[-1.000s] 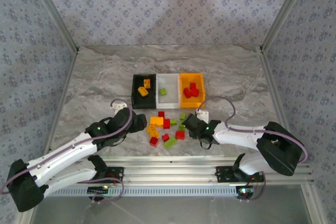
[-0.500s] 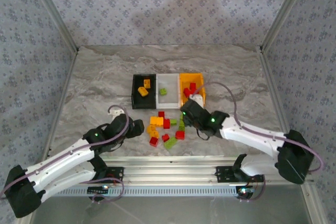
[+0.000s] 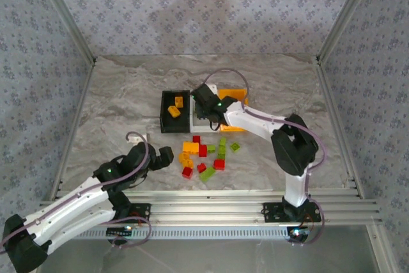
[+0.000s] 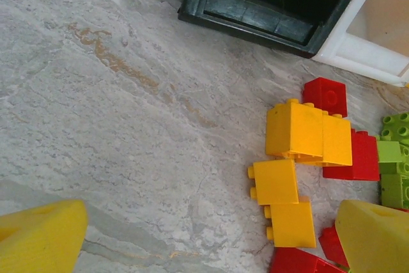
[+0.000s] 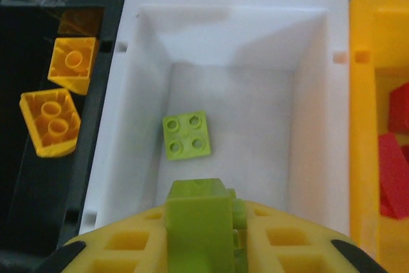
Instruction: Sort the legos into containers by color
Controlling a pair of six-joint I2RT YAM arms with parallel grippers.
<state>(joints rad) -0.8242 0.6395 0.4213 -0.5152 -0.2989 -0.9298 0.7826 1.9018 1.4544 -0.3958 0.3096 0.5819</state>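
My right gripper (image 5: 203, 212) is shut on a lime green lego (image 5: 198, 234) and hangs over the white container (image 5: 147, 23), where one green lego (image 5: 186, 134) lies. The black container (image 5: 25, 177) holds two yellow legos (image 5: 50, 121). Red legos (image 5: 393, 158) lie in the orange container (image 5: 363, 126). In the top view the right gripper (image 3: 206, 103) covers most of the white container. My left gripper (image 4: 208, 238) stands open just left of the loose pile (image 3: 203, 155), with yellow legos (image 4: 275, 180) between its fingertips (image 4: 38, 234) and nearer the right one.
The loose pile mixes red (image 4: 329, 94), yellow (image 4: 307, 132) and green (image 4: 396, 177) legos mostly in front of the white container. Bare marble table (image 3: 115, 113) stretches left and behind. Patterned walls close the sides and back.
My right arm swung from the pile's right side up to the white container with the green lego in its jaws. The left arm drew back slightly and stayed open.
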